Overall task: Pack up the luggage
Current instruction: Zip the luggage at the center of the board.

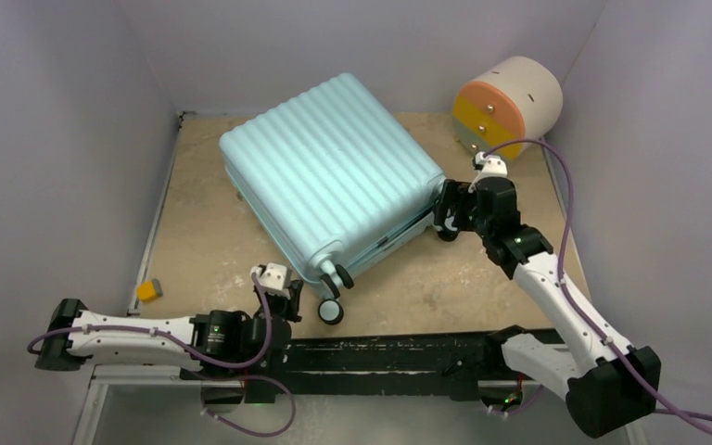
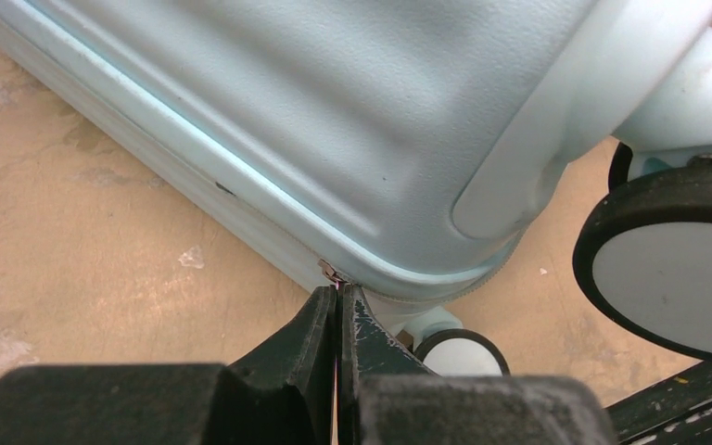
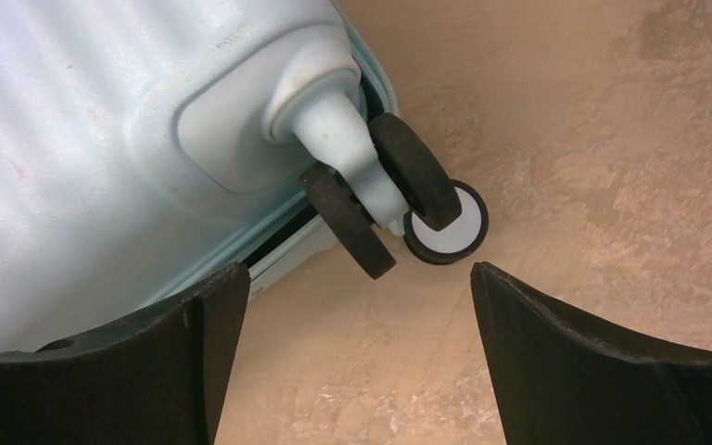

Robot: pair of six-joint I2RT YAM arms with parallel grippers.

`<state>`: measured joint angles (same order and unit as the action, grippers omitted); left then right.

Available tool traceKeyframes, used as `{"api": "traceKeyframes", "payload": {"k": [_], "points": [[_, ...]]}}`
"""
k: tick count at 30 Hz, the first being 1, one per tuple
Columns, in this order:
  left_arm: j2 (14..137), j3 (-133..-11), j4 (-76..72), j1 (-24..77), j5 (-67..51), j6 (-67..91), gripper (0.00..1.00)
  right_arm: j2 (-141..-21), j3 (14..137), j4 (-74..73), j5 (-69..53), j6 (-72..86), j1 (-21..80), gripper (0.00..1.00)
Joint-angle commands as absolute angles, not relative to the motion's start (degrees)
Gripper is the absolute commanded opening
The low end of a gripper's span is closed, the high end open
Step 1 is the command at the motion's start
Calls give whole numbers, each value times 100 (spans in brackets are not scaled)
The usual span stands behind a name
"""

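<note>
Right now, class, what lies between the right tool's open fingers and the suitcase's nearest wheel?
Only bare tan tabletop. The right wrist view shows it: the right tool stands open, short of the wheel on the luggage.

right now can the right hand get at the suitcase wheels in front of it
Probably yes: the right hand is open and the wheels sit just ahead of its fingers, with only bare table between.

drawer unit (image 1: pixel 510 102) far right (orange, yellow, green fronts) | orange block (image 1: pixel 149 290) near left
</note>
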<state>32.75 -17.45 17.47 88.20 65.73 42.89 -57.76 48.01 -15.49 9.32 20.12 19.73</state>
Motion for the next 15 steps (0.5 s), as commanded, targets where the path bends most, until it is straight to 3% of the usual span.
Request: {"api": "traceKeyframes", "payload": {"k": [1, 15], "points": [[3506, -1793, 1030, 8754, 5812, 3691, 0, -5717, 4564, -658, 635, 1461, 1734, 92], [3506, -1389, 465, 8754, 5464, 3717, 0, -6968, 5027, -227, -422, 252, 1322, 84]]}}
